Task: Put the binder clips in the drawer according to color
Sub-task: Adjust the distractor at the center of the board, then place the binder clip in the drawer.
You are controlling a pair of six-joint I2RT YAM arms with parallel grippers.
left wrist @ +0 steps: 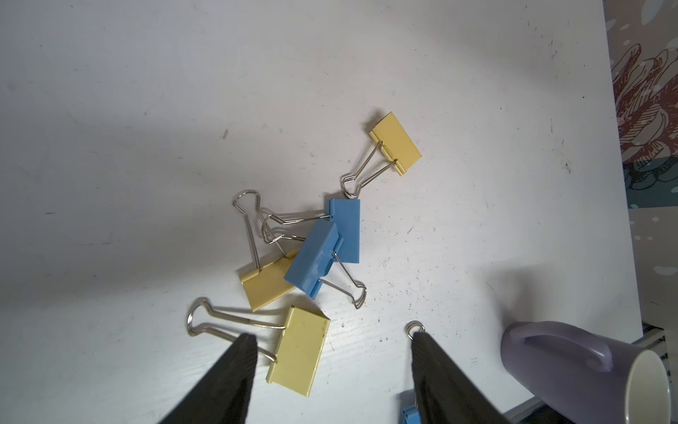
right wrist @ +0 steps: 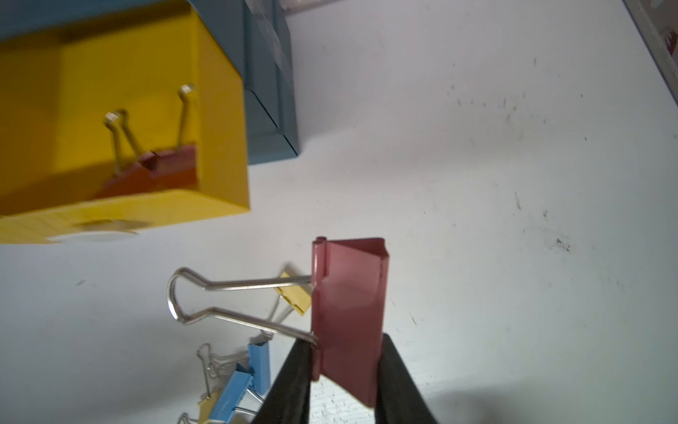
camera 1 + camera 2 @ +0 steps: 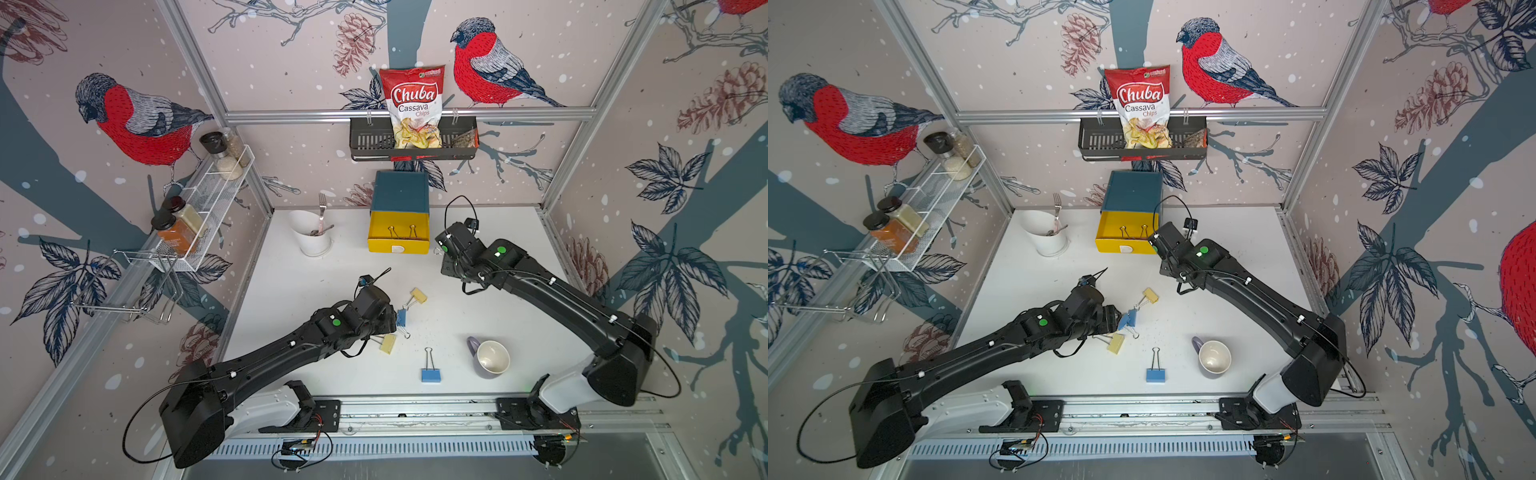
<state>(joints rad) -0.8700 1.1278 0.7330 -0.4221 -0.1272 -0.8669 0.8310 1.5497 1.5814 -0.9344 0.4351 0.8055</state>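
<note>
In a top view the drawer point(image 3: 400, 193) stands at the table's point(image 3: 519, 324) back edge, yellow tray point(image 3: 398, 248) out

Left wrist: left gripper point(image 1: 334, 336) spread wide, empty, over loose binder clips point(image 1: 319, 257)

Right wrist: right gripper point(image 2: 346, 341) pinches a pink clip point(image 2: 348, 293) near that tray

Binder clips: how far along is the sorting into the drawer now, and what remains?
Done: the yellow top drawer is pulled open and two pink-looking clips lie inside. In hand: the right gripper is shut on another pink clip near that drawer. Left: three yellow clips and three blue clips lie on the table, with the left gripper open above them.
</note>
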